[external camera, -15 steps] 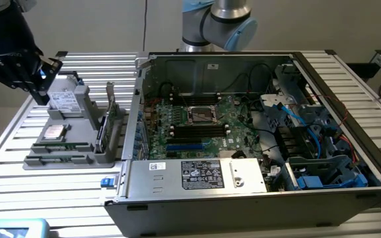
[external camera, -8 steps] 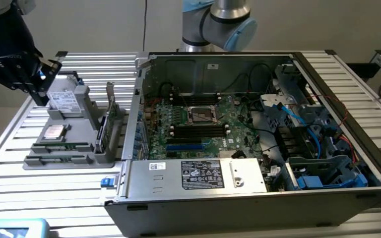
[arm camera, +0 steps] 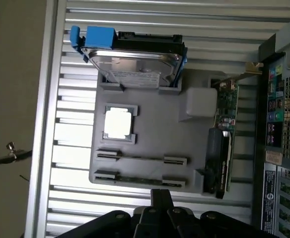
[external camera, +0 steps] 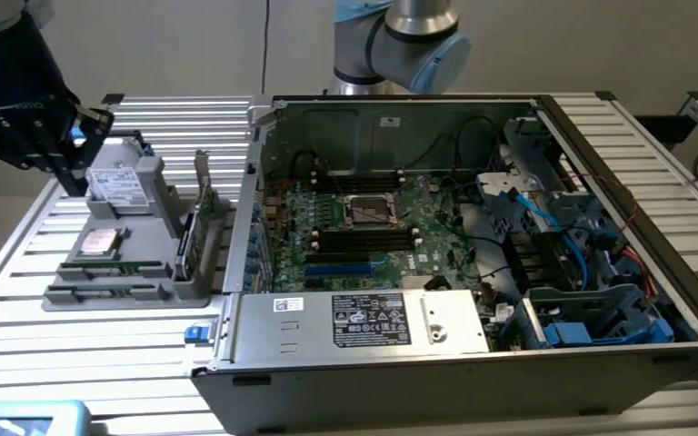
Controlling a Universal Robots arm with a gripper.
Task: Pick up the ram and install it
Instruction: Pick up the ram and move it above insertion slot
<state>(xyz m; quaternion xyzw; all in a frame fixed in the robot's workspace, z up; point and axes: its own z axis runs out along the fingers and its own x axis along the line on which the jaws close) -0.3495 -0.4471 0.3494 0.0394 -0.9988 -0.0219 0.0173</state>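
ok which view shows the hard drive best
The wrist view: the hard drive sits large, its silver face, pale label and blue bracket plain, standing in the grey holder. The exterior view shows the hard drive smaller, at the holder's far end, toward the exterior view's left.

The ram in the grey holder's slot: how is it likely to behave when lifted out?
The ram is a thin, narrow board, so probably stiff and light. It stands on edge in the grey holder; freed, it would likely tip flat. Being a bare circuit board, it is probably fragile.
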